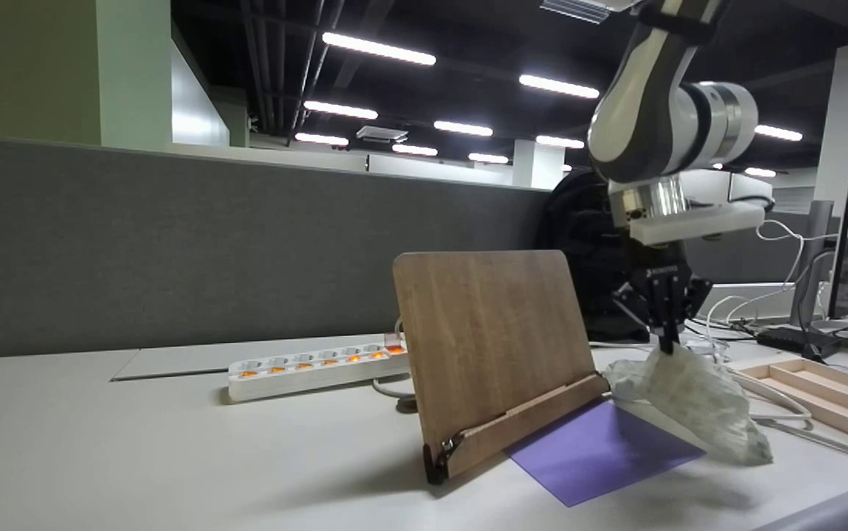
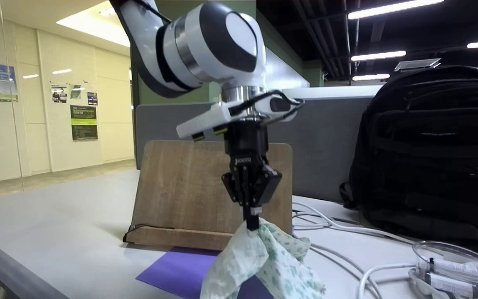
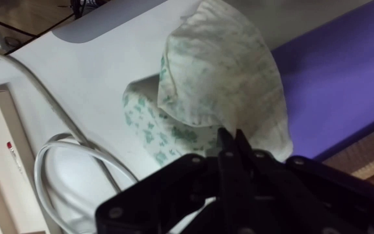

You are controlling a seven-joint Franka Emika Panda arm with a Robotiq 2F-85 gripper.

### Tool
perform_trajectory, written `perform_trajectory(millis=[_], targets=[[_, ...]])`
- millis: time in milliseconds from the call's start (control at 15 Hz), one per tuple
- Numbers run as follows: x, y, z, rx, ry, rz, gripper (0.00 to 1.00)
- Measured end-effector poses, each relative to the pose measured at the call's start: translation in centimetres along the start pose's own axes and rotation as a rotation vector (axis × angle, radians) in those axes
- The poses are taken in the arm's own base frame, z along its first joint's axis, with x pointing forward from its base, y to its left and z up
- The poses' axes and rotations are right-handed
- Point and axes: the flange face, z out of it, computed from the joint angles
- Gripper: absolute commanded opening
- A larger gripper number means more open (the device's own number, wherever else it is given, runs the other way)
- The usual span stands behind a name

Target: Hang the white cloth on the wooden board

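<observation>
We see the gripper (image 2: 252, 225) clamped on a pinch of the white cloth (image 2: 235, 261), green-patterned, which hangs from its grip in front of the wooden board (image 2: 185, 187) in an exterior view. Partly behind the cloth there, we find a purple sheet (image 1: 605, 453) reaching the base of the board, which stands tilted on the white counter (image 1: 136, 457). Near the counter's edge along the grey partition (image 1: 173, 243), we see a power strip (image 1: 321, 375) and a black backpack (image 2: 434, 166).
</observation>
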Motion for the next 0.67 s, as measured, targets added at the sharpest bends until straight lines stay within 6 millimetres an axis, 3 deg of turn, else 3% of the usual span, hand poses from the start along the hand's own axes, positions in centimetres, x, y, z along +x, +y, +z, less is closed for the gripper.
perform_trajectory(millis=[333,667], targets=[[-1.5,-3.4,-8.9,-0.019,0.000,-0.003,0.01],[0.2,-6.3,-15.6,0.036,0.053,0.013,0.01]])
